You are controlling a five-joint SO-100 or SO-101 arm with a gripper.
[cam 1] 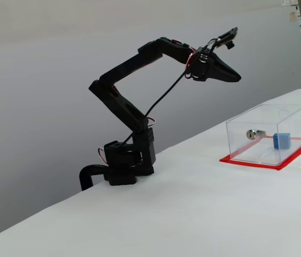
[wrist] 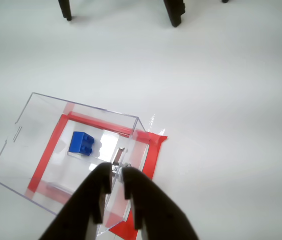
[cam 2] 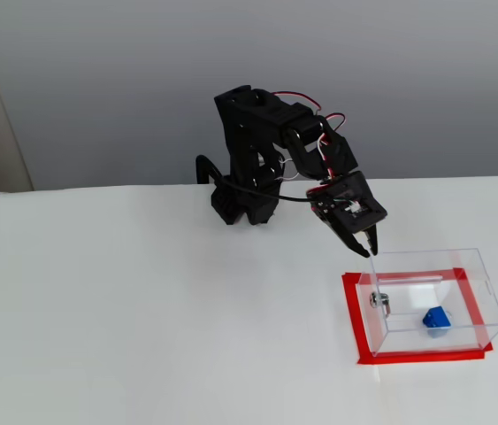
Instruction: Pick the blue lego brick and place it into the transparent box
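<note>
Empty, nearly closed gripper (wrist: pixel 116 172) above white table (wrist: pixel 221 90); blue lego brick (wrist: pixel 81 143) inside transparent box (wrist: pixel 35 125).

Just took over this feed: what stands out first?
The blue lego brick already lies inside the transparent box, within its red tape outline at the white table's far end. The black gripper, empty and nearly shut, hangs above the box wall carrying the silver lock.
</note>
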